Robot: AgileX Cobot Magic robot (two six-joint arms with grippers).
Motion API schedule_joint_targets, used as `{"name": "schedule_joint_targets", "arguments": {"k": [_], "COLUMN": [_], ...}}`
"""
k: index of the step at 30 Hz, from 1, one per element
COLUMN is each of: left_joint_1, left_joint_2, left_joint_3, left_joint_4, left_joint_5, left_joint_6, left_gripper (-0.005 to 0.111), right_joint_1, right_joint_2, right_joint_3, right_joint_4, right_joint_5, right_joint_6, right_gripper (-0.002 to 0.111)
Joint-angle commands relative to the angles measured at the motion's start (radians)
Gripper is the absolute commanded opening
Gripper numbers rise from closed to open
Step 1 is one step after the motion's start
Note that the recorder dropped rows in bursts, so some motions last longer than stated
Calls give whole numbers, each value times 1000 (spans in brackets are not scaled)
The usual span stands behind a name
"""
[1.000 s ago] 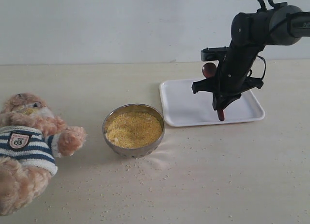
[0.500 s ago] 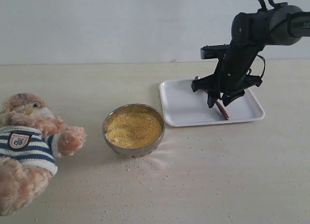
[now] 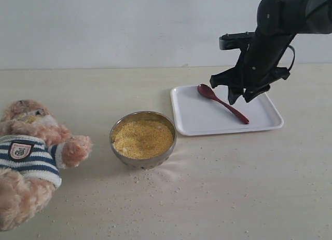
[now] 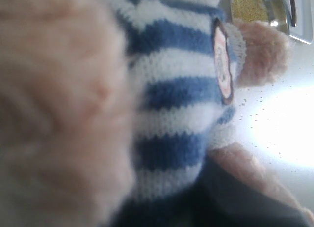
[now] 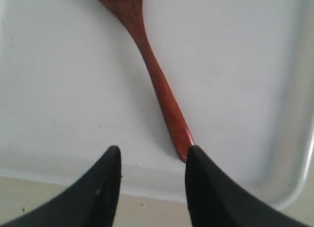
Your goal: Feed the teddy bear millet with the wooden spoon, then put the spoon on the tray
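The wooden spoon [image 3: 223, 102] lies flat on the white tray [image 3: 199, 127], its oval bowl toward the far left corner. My right gripper [image 3: 239, 98] hangs open just above the handle end. In the right wrist view the spoon [image 5: 157, 84] rests on the tray [image 5: 73, 65], and its handle tip sits beside one finger of the open gripper [image 5: 153, 149], free of it. The teddy bear [image 3: 31, 151] lies at the left edge. Millet [image 3: 142, 137] fills the steel bowl [image 3: 145, 161]. The bear's striped shirt [image 4: 171, 89] fills the left wrist view, and that gripper's jaws are lost in dark blur.
Loose grains are scattered on the table [image 3: 218, 198] in front of the bowl. The bowl stands just left of the tray's near corner. A pale wall [image 3: 129, 27] closes off the back of the table.
My right gripper opened and let go of the spoon, which dropped from upright to flat on the tray. The gripper then rose a little. The bear and bowl have not moved.
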Motion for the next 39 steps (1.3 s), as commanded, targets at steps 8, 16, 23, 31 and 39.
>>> {"name": "schedule_joint_targets", "arguments": {"k": [8,16,23,31,39], "left_joint_1": [1,1,1,1,1], "left_joint_2": [-10,-10,-10,-10,-10], "left_joint_3": [1,1,1,1,1], "left_joint_4": [-21,-21,-21,-21,-21], "left_joint_5": [12,10,10,10,10], "left_joint_6": [0,0,0,0,0], "left_gripper": [8,8,8,8,8], "right_joint_1": [-9,-9,-9,-9,-9], "right_joint_2": [-568,-1370,-1822,-1933,-1933], "right_joint_3": [595,1136,1169,1198,1251], "right_joint_4": [-16,102,120,120,124], "right_joint_5": [-380,-408,-127,-178,-227], "right_joint_6": [5,-12,0,0,0], "right_gripper": [0,0,0,0,0]}}
